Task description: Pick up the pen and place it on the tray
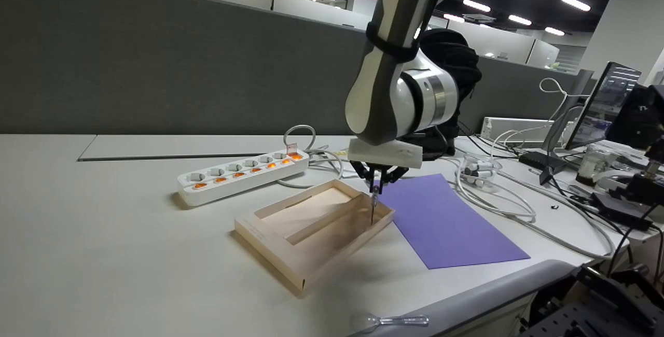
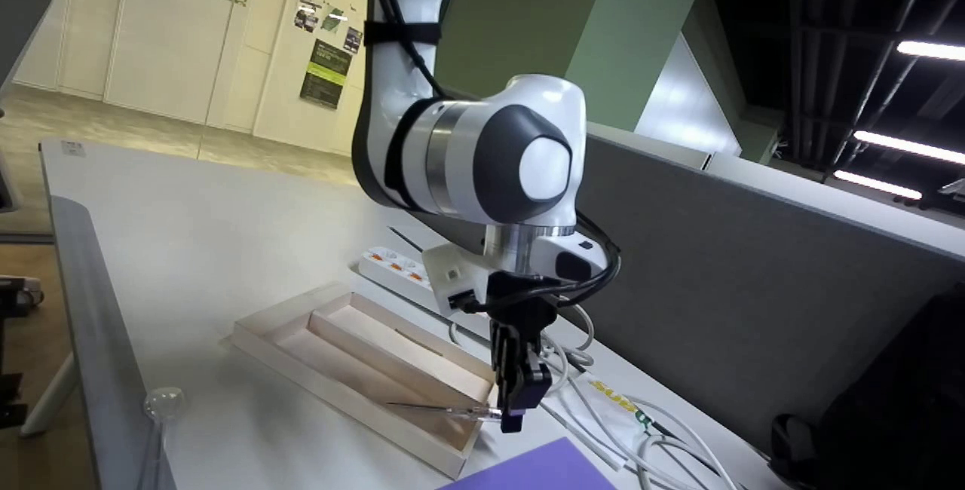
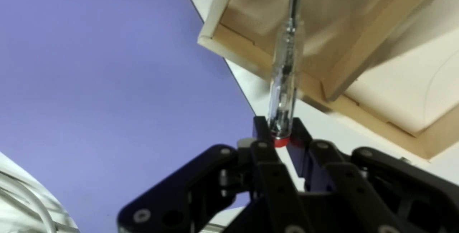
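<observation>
The pen is a thin stick with a clear handle, red end and metal shaft. My gripper (image 3: 280,132) is shut on the red end of the pen (image 3: 286,64) in the wrist view. The pen (image 1: 373,207) shows in both exterior views (image 2: 445,411), its shaft pointing over the narrower compartment of the beige wooden tray (image 1: 264,236). The tray's wall (image 2: 301,377) and end rim (image 3: 244,53) also show. The gripper (image 1: 377,187) is just outside the tray's end, near the purple sheet (image 2: 513,416). I cannot tell whether the shaft tip touches the tray.
A purple sheet (image 1: 441,223) lies beside the tray. A white power strip (image 1: 244,186) is behind it. White cables (image 1: 498,212) loop at the back and side. Another clear stick (image 1: 402,321) lies near the table's front edge. A black backpack (image 1: 448,67) stands against the grey partition.
</observation>
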